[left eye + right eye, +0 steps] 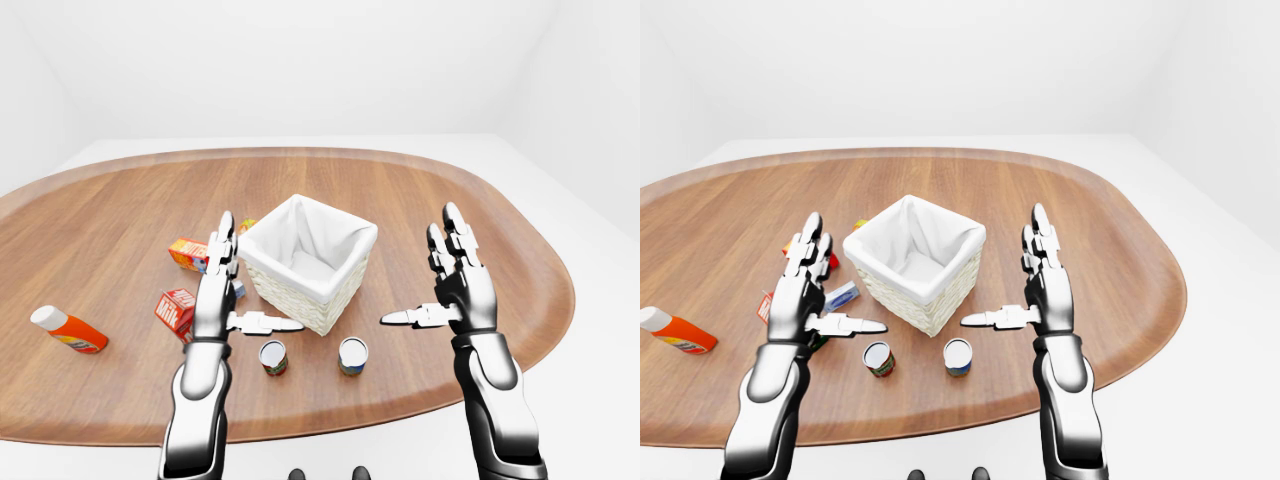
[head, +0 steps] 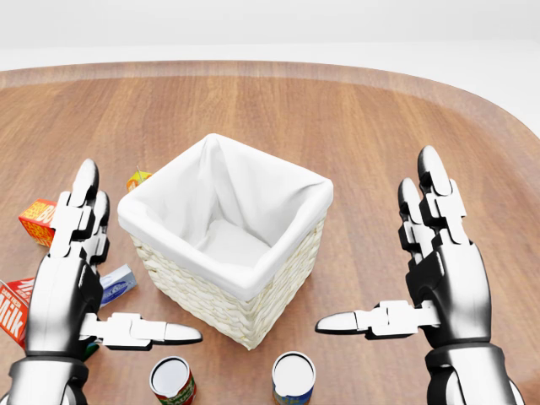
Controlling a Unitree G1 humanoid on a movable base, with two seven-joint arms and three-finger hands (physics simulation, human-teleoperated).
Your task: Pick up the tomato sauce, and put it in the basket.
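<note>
Hovering both hands spread and empty, I should lower my left hand squarely over the red-labelled can beside the basket.

The head view's bottom edge cut off both cans; the left robot hand hid the milk carton partly.

A rounded wooden table carries everything. Near its middle stands a white-lined wicker basket. Below it in the head view stand two cans, one red-labelled, one blue-labelled. To the left lie a milk carton, an orange box and an orange bottle.
</note>
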